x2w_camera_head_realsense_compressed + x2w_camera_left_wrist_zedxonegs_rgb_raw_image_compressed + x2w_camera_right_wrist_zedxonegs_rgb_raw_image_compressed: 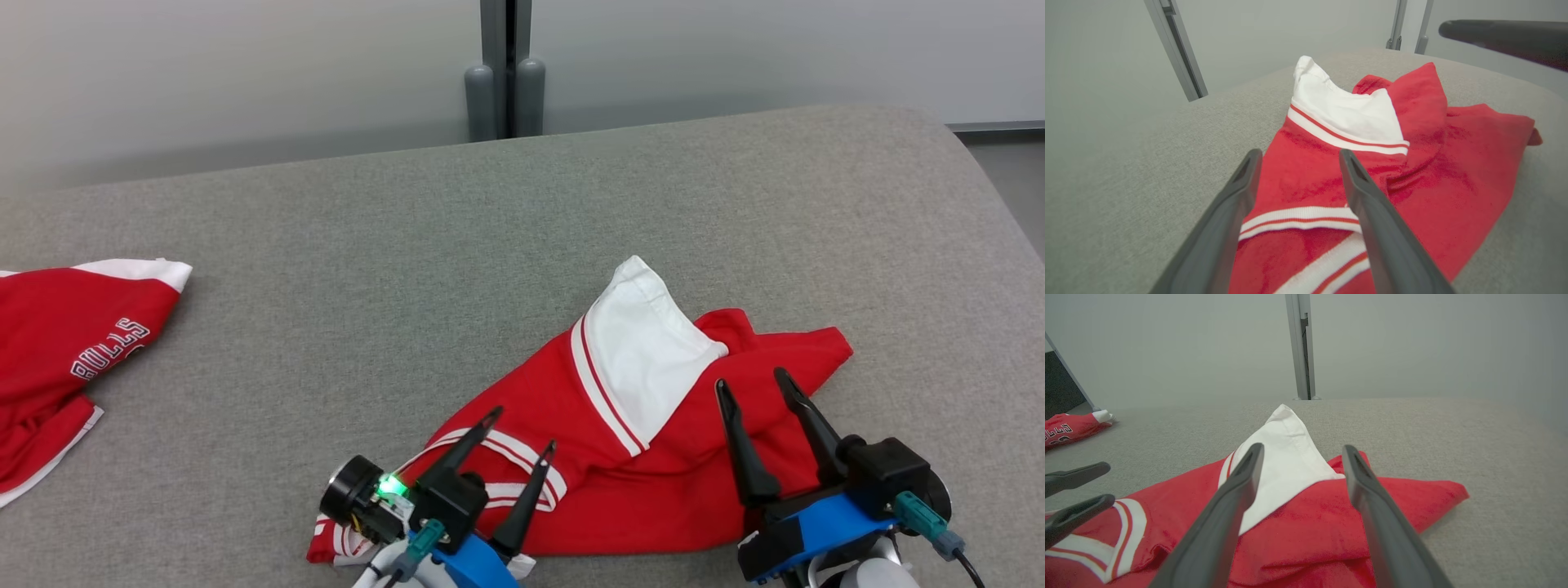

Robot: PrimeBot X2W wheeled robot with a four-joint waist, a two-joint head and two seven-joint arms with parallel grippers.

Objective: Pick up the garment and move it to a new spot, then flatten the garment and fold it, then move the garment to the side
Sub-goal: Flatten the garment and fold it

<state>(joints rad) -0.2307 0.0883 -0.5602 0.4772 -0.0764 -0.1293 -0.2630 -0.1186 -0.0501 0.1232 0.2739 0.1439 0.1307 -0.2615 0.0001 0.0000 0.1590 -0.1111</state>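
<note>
Lower left of the head view: my left hand (524, 428) is released, fingers spread and empty, poised over the striped near corner of the red garment (571, 384). Lower right: my right hand (751, 378) is likewise released and empty, above the red folds. Whether either fingertip touches cloth, I cannot tell.

The garment lies crumpled at lower centre on the grey fabric-covered desk (408, 245), several layers overlapping, with a white panel (645, 359) folded up across its middle.

Assessment: pick-up not yet made; this is the opening step. To do it well, I would bring each hand down on a separate edge, left on the striped band, right on the red fold near the far corner. Pinching through all layers would only carry the bundle, so the grip should be shallow. Lifting both hands together, well apart, should let the cloth hang open and make flattening easier.

Further off, at the left edge, lies a second red garment (57, 343) lettered "BULLS"; the new spot should stay clear of it. A grey post (506, 73) stands beyond.
</note>
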